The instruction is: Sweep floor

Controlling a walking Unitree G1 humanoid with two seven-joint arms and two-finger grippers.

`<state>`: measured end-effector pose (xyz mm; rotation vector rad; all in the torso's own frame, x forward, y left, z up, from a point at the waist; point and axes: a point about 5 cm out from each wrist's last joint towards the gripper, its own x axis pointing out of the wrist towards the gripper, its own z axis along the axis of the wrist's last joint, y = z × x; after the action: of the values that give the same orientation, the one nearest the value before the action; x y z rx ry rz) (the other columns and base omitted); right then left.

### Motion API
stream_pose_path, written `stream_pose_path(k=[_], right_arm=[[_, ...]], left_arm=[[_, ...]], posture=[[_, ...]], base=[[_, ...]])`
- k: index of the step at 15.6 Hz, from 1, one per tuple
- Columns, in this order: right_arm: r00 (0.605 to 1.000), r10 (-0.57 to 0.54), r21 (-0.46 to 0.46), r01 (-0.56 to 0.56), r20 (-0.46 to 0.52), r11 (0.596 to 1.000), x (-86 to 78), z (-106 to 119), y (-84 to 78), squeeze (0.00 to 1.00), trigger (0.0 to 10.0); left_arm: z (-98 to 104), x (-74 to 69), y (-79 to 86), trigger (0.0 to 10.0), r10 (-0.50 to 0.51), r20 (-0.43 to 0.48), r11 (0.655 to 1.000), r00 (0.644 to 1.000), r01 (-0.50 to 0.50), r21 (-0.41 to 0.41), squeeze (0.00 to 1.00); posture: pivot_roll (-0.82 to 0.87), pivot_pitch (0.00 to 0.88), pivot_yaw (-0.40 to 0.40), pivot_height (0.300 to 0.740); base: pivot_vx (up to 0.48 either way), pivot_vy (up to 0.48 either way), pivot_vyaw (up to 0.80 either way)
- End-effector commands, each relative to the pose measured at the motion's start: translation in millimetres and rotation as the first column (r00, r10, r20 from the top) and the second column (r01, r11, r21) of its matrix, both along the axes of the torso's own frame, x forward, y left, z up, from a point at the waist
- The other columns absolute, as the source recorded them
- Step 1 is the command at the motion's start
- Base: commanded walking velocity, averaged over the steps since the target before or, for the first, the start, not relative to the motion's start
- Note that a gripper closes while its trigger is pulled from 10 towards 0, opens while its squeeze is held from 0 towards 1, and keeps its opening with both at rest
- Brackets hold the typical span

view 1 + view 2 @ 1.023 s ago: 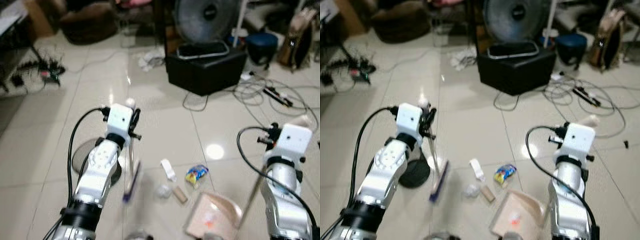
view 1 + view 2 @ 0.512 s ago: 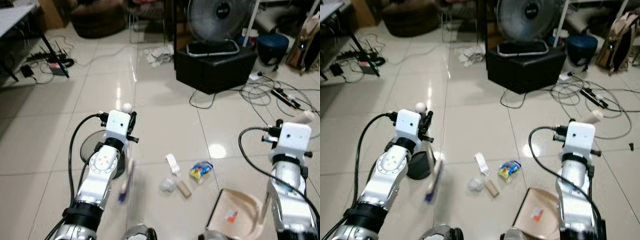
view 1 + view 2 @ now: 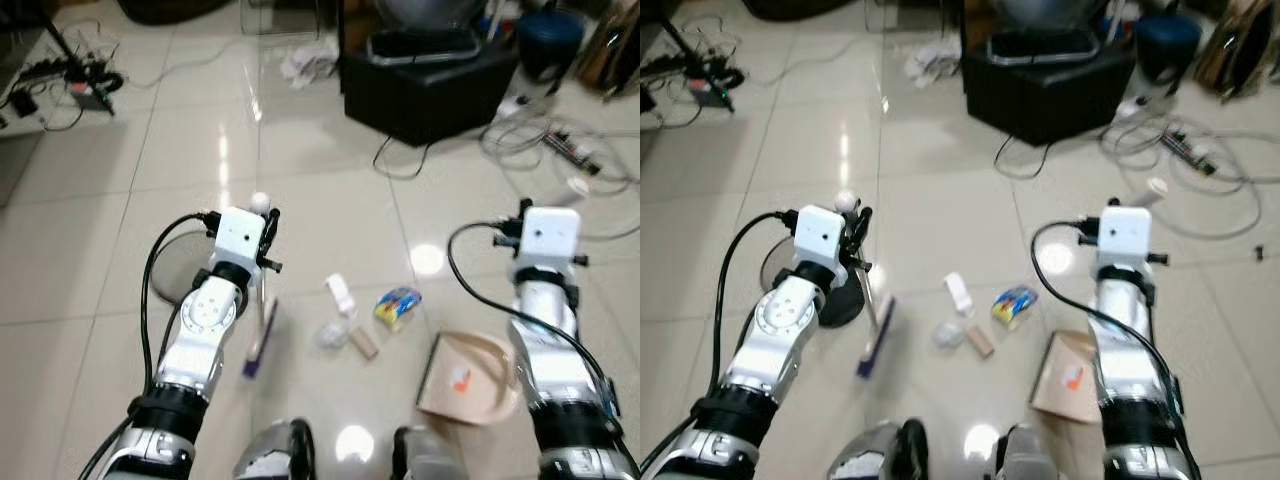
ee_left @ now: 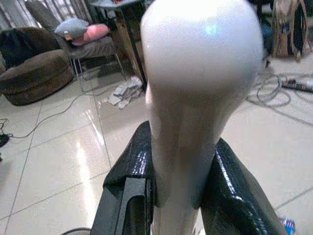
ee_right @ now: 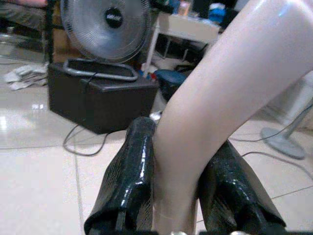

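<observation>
My left gripper (image 3: 264, 232) is shut on the broom's pale handle (image 4: 182, 147), just under its rounded white knob (image 3: 259, 202). The purple broom head (image 3: 260, 338) rests on the tiles to the left of the litter. That litter is a white scrap (image 3: 339, 294), a blue and yellow wrapper (image 3: 396, 305), a crumpled clear piece (image 3: 331, 335) and a short cardboard tube (image 3: 363, 346). My right gripper (image 5: 180, 161) is shut on the dustpan's beige handle (image 5: 210, 93). The beige dustpan (image 3: 466, 377) lies on the floor to the right of the litter, with a small orange sticker on it.
A black box (image 3: 430, 75) with a fan on it stands ahead. Tangled cables (image 3: 560, 150) lie at the right and a power strip with wires (image 3: 75, 80) at the far left. A round dark base (image 3: 172, 272) sits behind my left arm. Crumpled paper (image 3: 308, 63) lies by the box.
The whole view has shifted as the camera moved, so the floor scene sits higher in the picture. The broom head, blurred before, now looks sharp. Both grippers keep their hold.
</observation>
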<state>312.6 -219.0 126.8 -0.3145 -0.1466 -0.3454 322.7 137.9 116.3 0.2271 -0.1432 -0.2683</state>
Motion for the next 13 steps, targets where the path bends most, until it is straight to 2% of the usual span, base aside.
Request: stream_pose_path(k=[1,7,11,13], right_arm=[[1.000,0.016,-0.015,-0.016,0.022,1.000,3.5,-0.8,9.7,0.00,10.0],[0.997,0.039,-0.004,-0.039,0.073,0.999,2.3,-3.6,20.1,0.00,10.0],[0.992,0.089,-0.004,-0.088,0.095,0.996,3.9,-6.8,35.3,0.00,10.0],[0.983,0.136,-0.005,-0.137,0.126,0.991,5.7,-4.6,50.6,0.00,10.0]], left_arm=[[7.9,1.0,3.9,10.0,-0.012,0.045,1.000,0.999,0.011,0.007,0.00],[6.6,-2.5,1.0,10.0,-0.028,0.032,1.000,0.999,0.028,-0.006,0.00],[2.4,-5.2,0.5,10.0,-0.050,-0.013,0.999,0.999,0.049,-0.023,0.00],[3.8,-10.4,-10.0,10.0,-0.118,-0.027,0.990,0.993,0.115,-0.075,0.00]], posture=[[0.08,0.319,0.142,0.740],[0.10,0.352,0.153,0.740],[0.12,0.365,0.158,0.740],[0.13,0.359,0.161,0.740]], base=[[0.000,0.000,0.00],[0.000,0.000,0.00],[0.000,0.000,0.00],[0.000,0.000,0.00]])
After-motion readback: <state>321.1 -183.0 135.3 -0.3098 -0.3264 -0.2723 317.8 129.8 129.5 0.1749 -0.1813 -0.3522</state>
